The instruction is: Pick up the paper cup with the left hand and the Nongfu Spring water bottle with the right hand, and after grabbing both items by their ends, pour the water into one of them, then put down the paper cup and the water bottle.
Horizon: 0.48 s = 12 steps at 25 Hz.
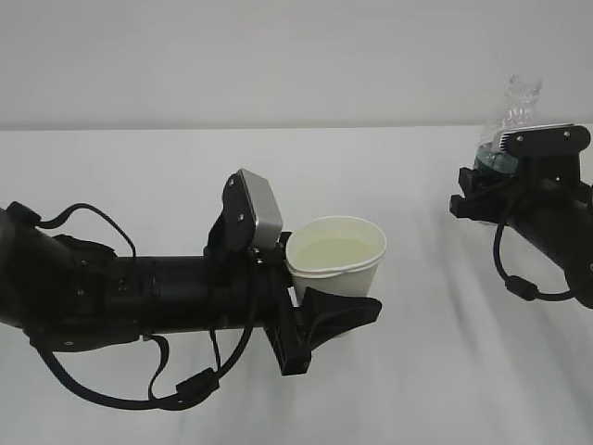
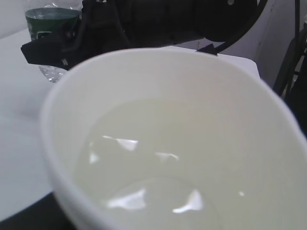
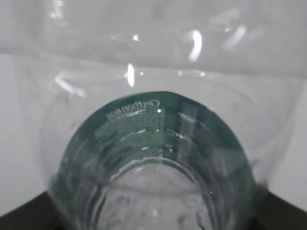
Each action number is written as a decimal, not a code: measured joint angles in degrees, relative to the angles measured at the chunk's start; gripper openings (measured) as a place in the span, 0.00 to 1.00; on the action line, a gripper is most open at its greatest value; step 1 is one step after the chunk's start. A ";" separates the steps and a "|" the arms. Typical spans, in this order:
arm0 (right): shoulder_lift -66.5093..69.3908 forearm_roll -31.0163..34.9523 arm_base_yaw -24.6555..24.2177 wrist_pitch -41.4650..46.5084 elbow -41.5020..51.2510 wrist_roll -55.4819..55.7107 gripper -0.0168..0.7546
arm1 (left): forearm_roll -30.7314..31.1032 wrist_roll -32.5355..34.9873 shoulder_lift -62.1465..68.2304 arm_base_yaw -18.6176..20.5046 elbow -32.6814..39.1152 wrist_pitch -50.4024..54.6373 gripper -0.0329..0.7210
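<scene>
Above a white tabletop [image 1: 398, 389], the left hand's gripper [image 1: 320, 311] clasps the paper cup [image 1: 338, 264] upright near its base, with water [image 2: 144, 163] pooled pale inside it. Well to the right of the cup and apart from it, the right hand's gripper [image 1: 486, 190] grips the water bottle [image 1: 514, 116] around its dark green label band, the clear ribbed body rising upright above the jaws. Neither cup nor bottle touches the tabletop.
</scene>
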 joint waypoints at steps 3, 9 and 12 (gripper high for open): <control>1.00 -0.55 0.00 -0.90 0.00 0.27 0.61 | 0.00 0.00 0.00 0.00 0.00 0.04 0.62; 2.02 -0.60 0.00 -2.49 0.00 0.50 0.61 | 0.00 0.00 0.00 0.00 0.00 0.04 0.62; 2.02 -0.69 0.00 -2.61 0.00 0.50 0.61 | 0.00 0.00 0.00 0.00 0.00 0.04 0.62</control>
